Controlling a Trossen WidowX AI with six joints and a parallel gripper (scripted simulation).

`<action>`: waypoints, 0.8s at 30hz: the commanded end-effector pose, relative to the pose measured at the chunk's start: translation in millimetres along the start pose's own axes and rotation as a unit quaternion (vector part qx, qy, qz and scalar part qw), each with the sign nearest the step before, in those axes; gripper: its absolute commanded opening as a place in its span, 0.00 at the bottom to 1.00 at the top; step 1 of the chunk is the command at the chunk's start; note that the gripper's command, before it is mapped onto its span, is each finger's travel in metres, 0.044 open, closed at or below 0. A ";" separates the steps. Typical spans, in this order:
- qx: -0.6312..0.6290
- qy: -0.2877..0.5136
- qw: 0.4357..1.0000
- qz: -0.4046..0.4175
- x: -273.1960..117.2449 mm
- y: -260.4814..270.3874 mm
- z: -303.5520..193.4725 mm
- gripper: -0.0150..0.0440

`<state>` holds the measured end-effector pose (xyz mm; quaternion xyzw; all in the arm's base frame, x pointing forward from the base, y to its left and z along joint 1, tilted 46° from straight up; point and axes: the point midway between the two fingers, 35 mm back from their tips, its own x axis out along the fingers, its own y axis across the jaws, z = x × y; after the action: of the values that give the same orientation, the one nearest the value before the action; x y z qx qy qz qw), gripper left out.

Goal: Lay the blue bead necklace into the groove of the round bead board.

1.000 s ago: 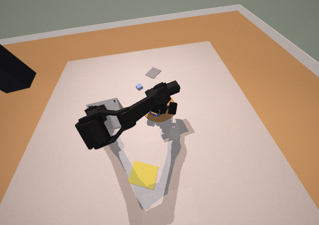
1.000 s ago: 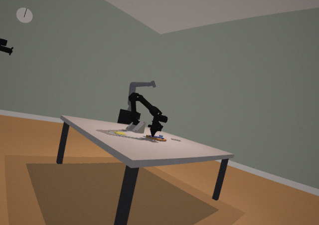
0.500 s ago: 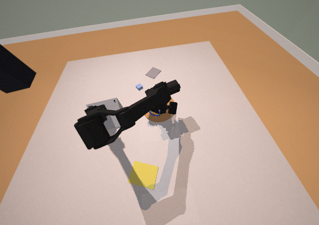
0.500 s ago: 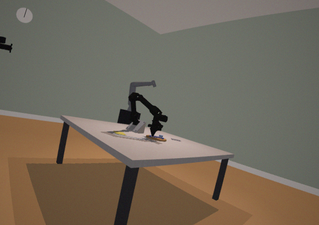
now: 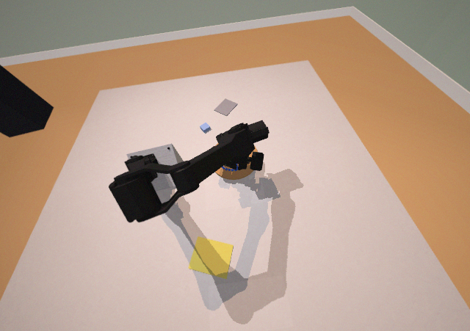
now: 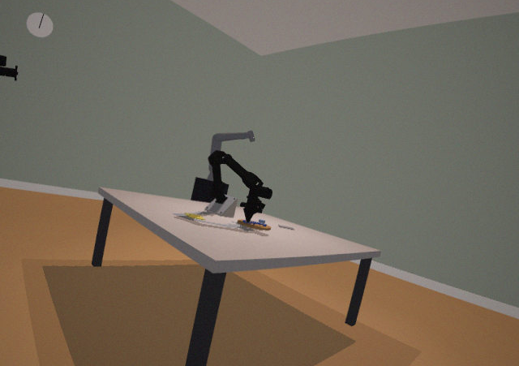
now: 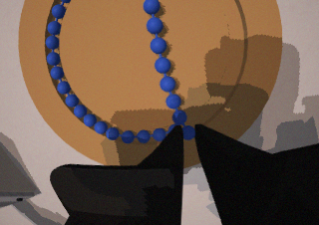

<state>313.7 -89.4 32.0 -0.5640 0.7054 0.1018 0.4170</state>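
The round orange-brown bead board (image 5: 235, 176) (image 6: 260, 226) (image 7: 32, 51) lies on the table under the arm. The blue bead necklace (image 5: 230, 169) (image 7: 52, 42) lies on it. In the wrist view its left and lower-left beads follow the groove, while another strand runs almost straight across the middle of the board to the fingertips. The groove's right side shows bare. My gripper (image 6: 248, 221) (image 7: 187, 131) points down at the board's near edge in the wrist view, shut on a bead of the necklace. In the top view the arm hides the fingertips and part of the board.
A small blue cube (image 5: 205, 127) (image 6: 261, 221) and a flat grey tile (image 5: 225, 106) (image 6: 285, 226) lie beyond the board in the top view. A flat yellow square (image 5: 211, 257) (image 6: 194, 216) lies nearer the camera. The arm's grey mount (image 5: 161, 154) stands left of the board.
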 end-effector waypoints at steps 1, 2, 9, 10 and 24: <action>-0.002 0.003 1.000 0.001 5.4 0.6 -1.2 0.25; -0.002 0.003 1.000 0.001 5.4 0.6 -1.2 0.25; 0.000 0.000 1.000 0.000 1.9 -0.4 -0.5 0.52; 0.000 0.000 1.000 0.000 1.9 -0.4 -0.5 0.57; -0.002 0.003 1.000 0.001 -2.7 0.5 -0.3 1.00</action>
<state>313.0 -88.4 32.4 -0.5648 0.7063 0.1036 0.4140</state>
